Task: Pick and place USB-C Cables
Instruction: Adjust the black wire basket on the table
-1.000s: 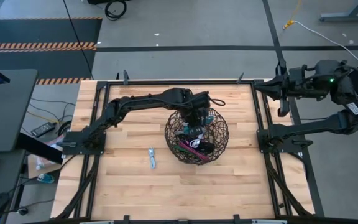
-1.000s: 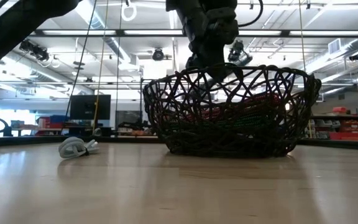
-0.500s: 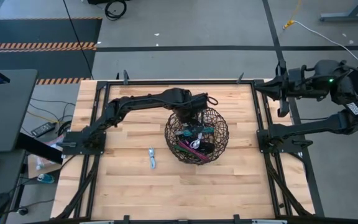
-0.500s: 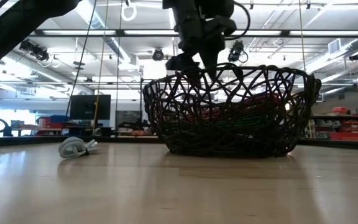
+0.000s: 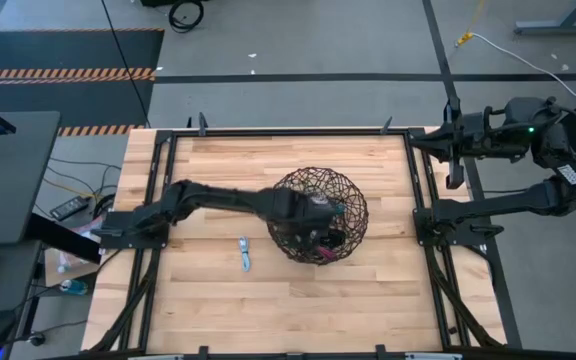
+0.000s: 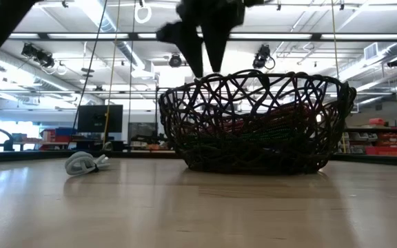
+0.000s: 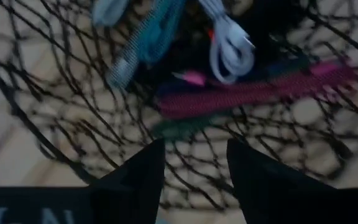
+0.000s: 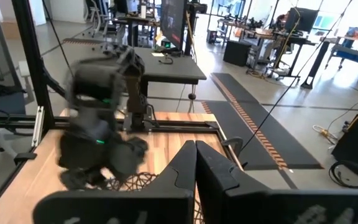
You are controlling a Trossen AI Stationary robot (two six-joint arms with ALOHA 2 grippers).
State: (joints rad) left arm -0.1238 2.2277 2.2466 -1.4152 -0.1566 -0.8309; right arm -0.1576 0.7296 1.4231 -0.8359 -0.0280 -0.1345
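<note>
The left pincer (image 6: 200, 52) is hanging just above the rim of the large dark round wire-mesh basket (image 5: 353, 198), over its left side, with its two dark fingers (image 7: 138, 180) standing apart and gripping nothing. In the left wrist view those fingers are framing the mesh from above, and the small coiled, tied USB-C cable bundles (image 7: 253, 93) are lying below them inside the basket: a maroon braided one stretching across, a white coil (image 7: 229, 53) beside it, a teal braided one (image 7: 157, 28) and a pale grey one near the far wall. From overhead, the left arm is reaching from its base at the desk's left edge across the light wooden plank desk (image 5: 218, 310) to the basket, which is sitting near the desk's middle with the mixed bundles (image 5: 330, 237) heaped in its bottom. One pale grey coiled cable bundle (image 5: 245, 255) is lying alone on the desk, outside the basket and to its left, well apart from the pincer; the low view is showing it (image 6: 85, 163) resting flat on the wood. The right pincer (image 8: 196, 171) is waiting off the desk's far right corner, its fingers pressed together and holding nothing.
</note>
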